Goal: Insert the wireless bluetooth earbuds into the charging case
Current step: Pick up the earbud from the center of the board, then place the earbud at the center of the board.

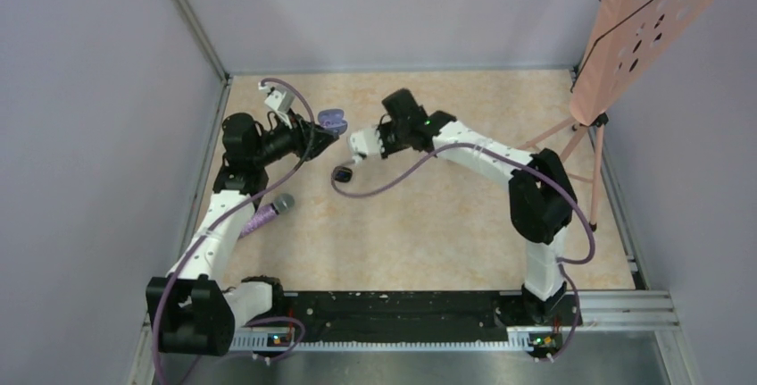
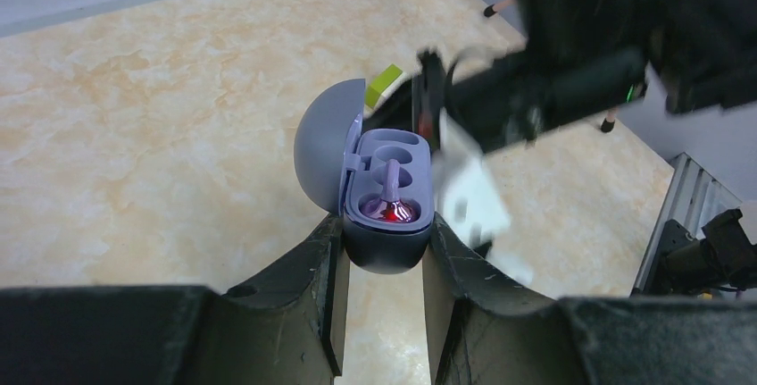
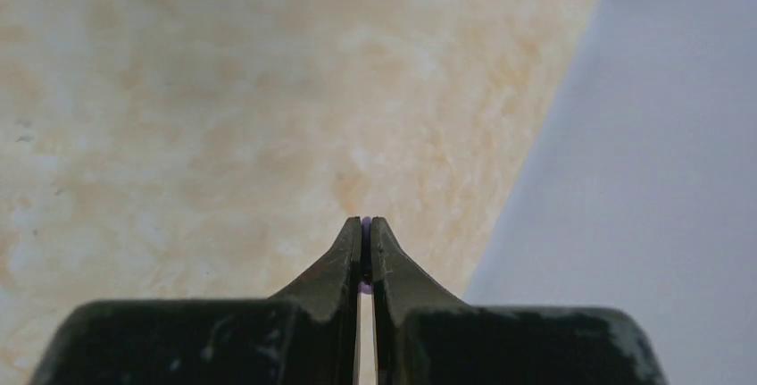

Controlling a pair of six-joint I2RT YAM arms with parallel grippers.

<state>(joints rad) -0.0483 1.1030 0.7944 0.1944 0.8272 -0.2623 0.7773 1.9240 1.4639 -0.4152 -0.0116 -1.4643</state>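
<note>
step: insertion approach | left fingers (image 2: 330, 251) clamp the open charging case (image 2: 393, 255) | right fingers (image 3: 351, 244) pinched shut on purple earbud (image 3: 364, 288) | next: likely align over empty socket (image 2: 399, 146), lower, release

Purple earbud (image 3: 364, 288) mostly hidden inside right claw (image 3: 366, 224)

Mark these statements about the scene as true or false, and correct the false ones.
1. The left gripper holds the charging case with its lid open. True.
2. Both slots of the case are filled. False: one earbud sits in it, and the other slot is empty.
3. The right gripper is wide open. False: its fingers are shut.
4. A microphone lies on the table beside the left arm. True.
</note>
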